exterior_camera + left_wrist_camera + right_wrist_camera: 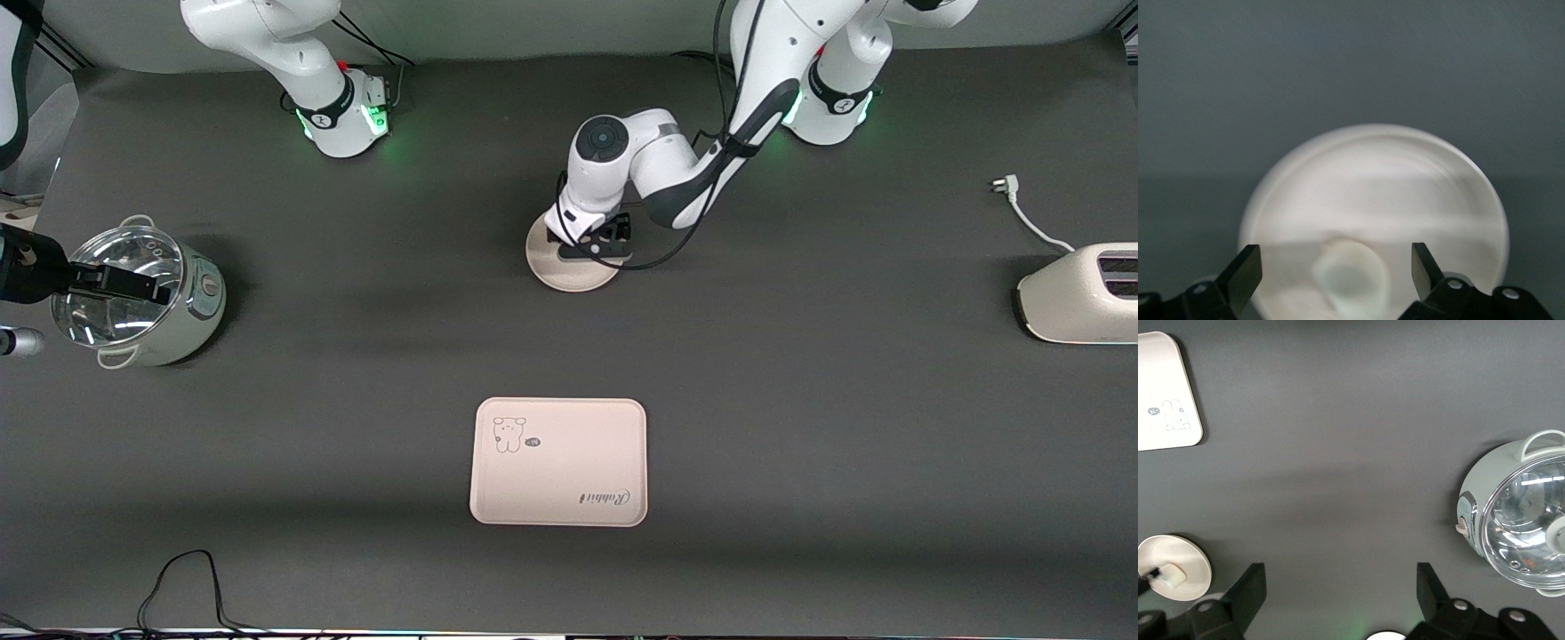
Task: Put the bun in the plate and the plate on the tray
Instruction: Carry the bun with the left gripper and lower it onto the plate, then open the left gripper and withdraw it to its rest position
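Observation:
The round cream plate [569, 274] lies mid-table, nearer the robots' bases than the tray [558, 462]. My left gripper [594, 245] hangs low over the plate, which hides the bun in the front view. In the left wrist view the off-white bun [1350, 277] lies on the plate [1405, 180] between the open fingers of the left gripper [1337, 252], apart from both. My right gripper [158, 290] waits open and empty, high over the table. The right wrist view shows its gripper [1340, 577] over bare table, and farther off the plate [1195, 561], bun [1173, 574] and tray [1165, 387].
A pale-green pot with a glass lid [133, 298] stands at the right arm's end of the table, also in the right wrist view [1525, 520]. A white toaster [1080, 293] and its plug cable [1022, 213] lie at the left arm's end. A black cable [187, 578] loops near the front edge.

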`<action>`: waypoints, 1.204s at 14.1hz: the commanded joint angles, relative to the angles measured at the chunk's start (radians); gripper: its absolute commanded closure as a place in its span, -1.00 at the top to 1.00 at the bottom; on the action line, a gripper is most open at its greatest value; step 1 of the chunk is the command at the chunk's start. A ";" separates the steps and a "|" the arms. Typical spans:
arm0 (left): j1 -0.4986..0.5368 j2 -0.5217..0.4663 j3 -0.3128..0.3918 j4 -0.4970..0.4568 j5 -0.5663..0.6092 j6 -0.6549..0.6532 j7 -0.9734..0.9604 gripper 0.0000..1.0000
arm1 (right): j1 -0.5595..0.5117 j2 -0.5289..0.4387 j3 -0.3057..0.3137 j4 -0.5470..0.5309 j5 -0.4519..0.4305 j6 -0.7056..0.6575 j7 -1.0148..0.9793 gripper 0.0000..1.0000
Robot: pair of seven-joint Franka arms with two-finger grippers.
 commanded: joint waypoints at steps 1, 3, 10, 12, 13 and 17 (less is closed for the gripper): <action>0.050 -0.047 -0.004 0.209 0.006 -0.356 0.133 1.00 | -0.291 -0.128 0.375 -0.145 -0.120 0.080 0.090 1.00; 0.093 -0.056 -0.007 0.323 0.003 -0.492 0.216 1.00 | -0.292 -0.128 0.377 -0.145 -0.118 0.078 0.090 1.00; 0.403 -0.257 -0.012 0.342 -0.014 -0.568 0.451 1.00 | -0.299 -0.131 0.380 -0.150 -0.116 0.078 0.090 1.00; 0.522 -0.334 -0.011 0.342 -0.055 -0.591 0.644 1.00 | -0.274 -0.135 0.380 -0.164 -0.116 0.078 0.092 1.00; 0.591 -0.383 -0.001 0.342 -0.085 -0.615 0.759 1.00 | -0.242 -0.143 0.377 -0.180 -0.116 0.078 0.092 1.00; 0.754 -0.475 0.008 0.342 -0.158 -0.660 0.936 1.00 | -0.133 -0.149 0.336 -0.217 -0.116 0.090 0.127 1.00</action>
